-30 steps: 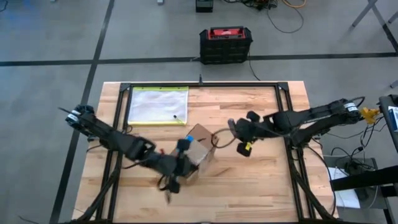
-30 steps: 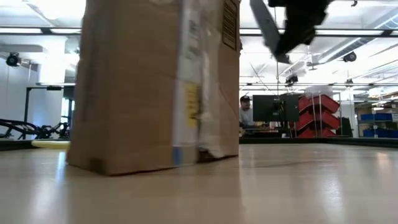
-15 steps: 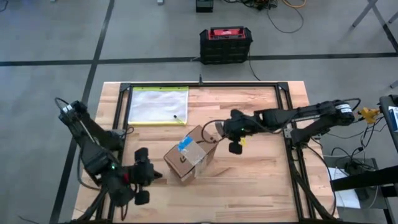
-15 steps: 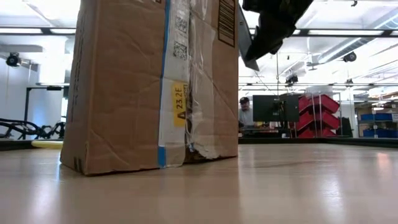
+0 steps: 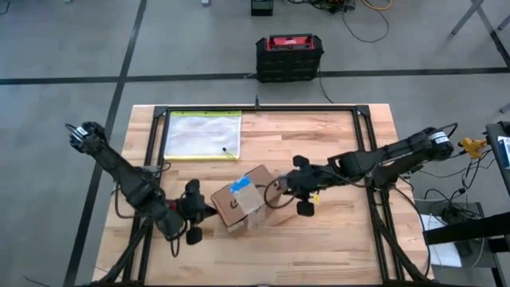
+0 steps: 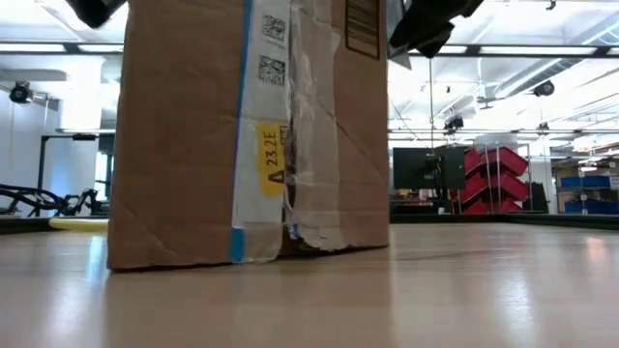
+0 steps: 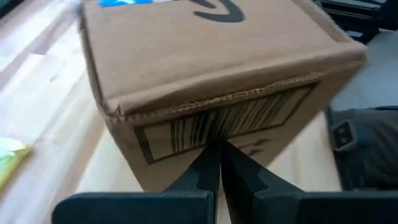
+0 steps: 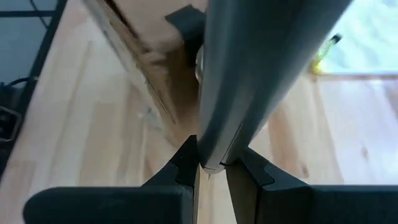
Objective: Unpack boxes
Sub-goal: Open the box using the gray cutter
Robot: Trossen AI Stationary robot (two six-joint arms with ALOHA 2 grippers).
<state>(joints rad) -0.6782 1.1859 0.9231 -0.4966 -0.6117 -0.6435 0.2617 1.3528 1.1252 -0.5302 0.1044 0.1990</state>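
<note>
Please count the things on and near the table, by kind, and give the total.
Cardboard box: 1
Clear pouch with yellow edge: 1
Black and red case, on the floor: 1
Grey tool in the right gripper: 1
Total: 4

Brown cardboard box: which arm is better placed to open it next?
Probably the right. Its gripper holds a grey blade-like tool at the brown cardboard box; the left gripper, shut and empty, only braces the barcode side.

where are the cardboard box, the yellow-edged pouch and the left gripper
cardboard box (image 5: 243, 203): high view, its top face.
yellow-edged pouch (image 5: 203, 134): high view, middle of its clear sheet.
left gripper (image 7: 219, 167): left wrist view, between its shut fingertips.
</note>
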